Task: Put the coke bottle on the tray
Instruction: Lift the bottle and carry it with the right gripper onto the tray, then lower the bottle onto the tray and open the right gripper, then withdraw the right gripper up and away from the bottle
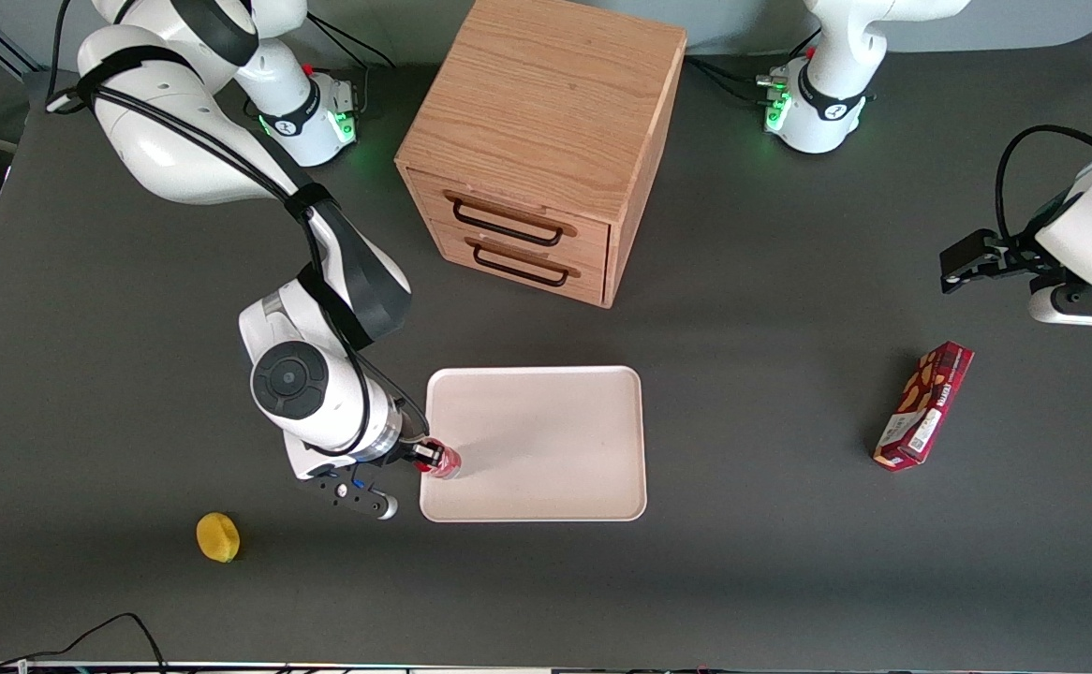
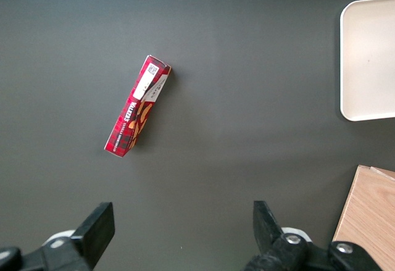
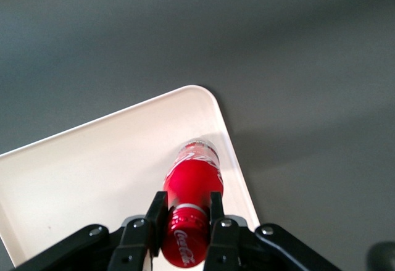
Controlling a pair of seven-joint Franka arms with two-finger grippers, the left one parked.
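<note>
The small red coke bottle stands upright at the edge of the pale pinkish-cream tray nearest the working arm. My right gripper is shut on the bottle's neck, just under the red cap. In the right wrist view the gripper clasps the bottle with a black finger on each side, and the bottle's silvery base rests on or just above the tray close to its rounded corner. The tray's edge also shows in the left wrist view.
A wooden two-drawer cabinet stands farther from the front camera than the tray. A red snack box lies toward the parked arm's end; it also shows in the left wrist view. A yellow lemon-like object lies nearer the camera, beside the working arm.
</note>
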